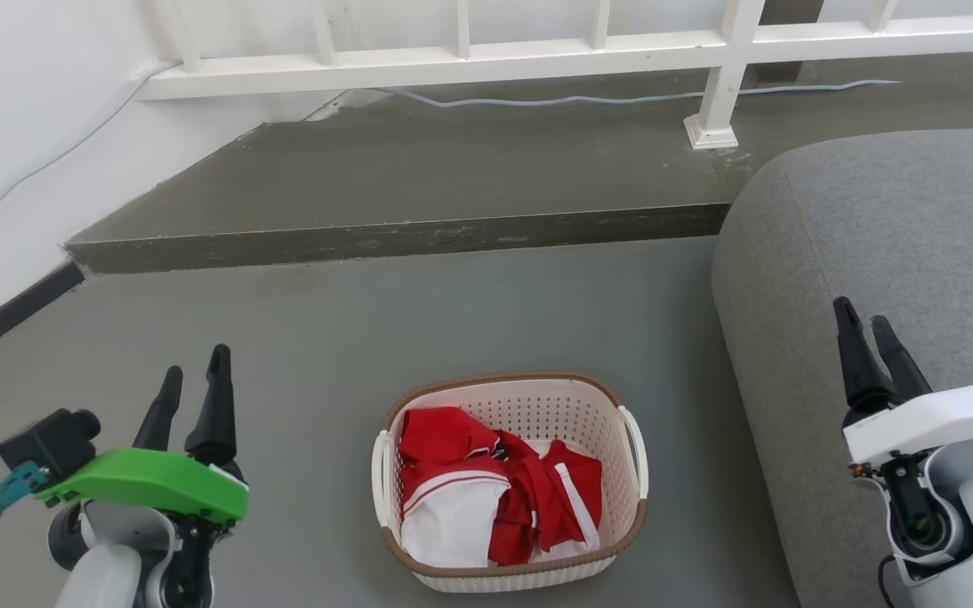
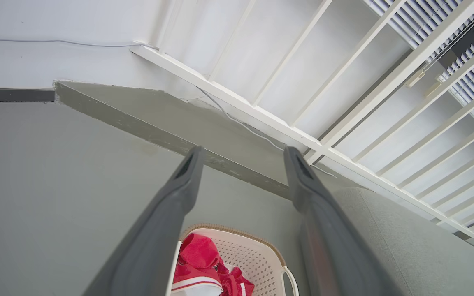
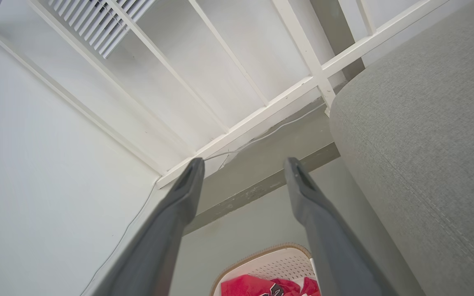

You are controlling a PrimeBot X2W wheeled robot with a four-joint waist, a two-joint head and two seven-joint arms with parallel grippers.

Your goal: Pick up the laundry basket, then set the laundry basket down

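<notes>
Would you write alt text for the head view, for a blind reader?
A laundry basket holding red and white clothes sits on the grey floor between the open left gripper and open right gripper, beside a grey sofa.

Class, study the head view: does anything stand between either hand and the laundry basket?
Nothing visible does. Bare floor separates the left hand from the laundry basket. The right hand shows against the grey sofa, whose edge lies close beside the basket.

Left end effector (image 1: 196, 361) at lower left: fingers point up, spread apart, nothing held. Right end effector (image 1: 860, 312) at lower right: same, fingers spread.
</notes>
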